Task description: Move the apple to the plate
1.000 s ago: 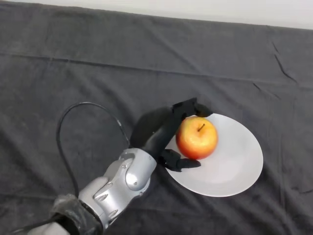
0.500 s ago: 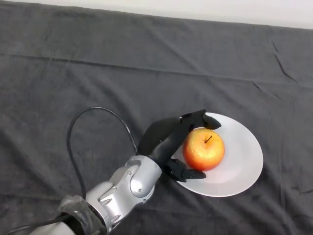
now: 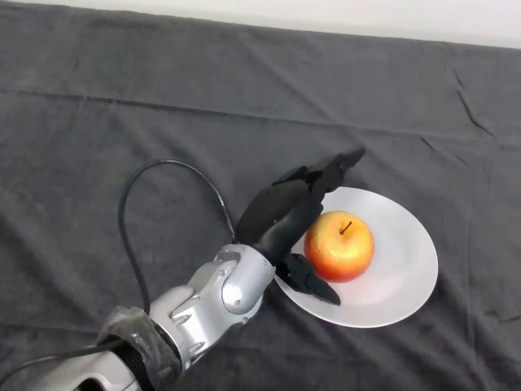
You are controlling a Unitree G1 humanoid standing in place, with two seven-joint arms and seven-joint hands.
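Fingers gone straight now, spread away from the red-and-yellow apple (image 3: 339, 246) where half a second back they were curled round it. Left hand (image 3: 281, 218) released, then: upper fingers (image 3: 334, 169) pointing up and away past the rim, thumb (image 3: 311, 279) splayed low across the near edge of the white plate (image 3: 407, 269). Apple sitting on the plate's left half, stem up, looking free of the hand, though the palm is just beside it and contact on that side hard to rule out. Delivery looks done; only the withdrawal left, by the look of it. Nothing else on the dark cloth (image 3: 163, 98), no clutter around the plate. One hazard to watch: a careless pull-back with that thumb over the rim, nudging plate or fruit.
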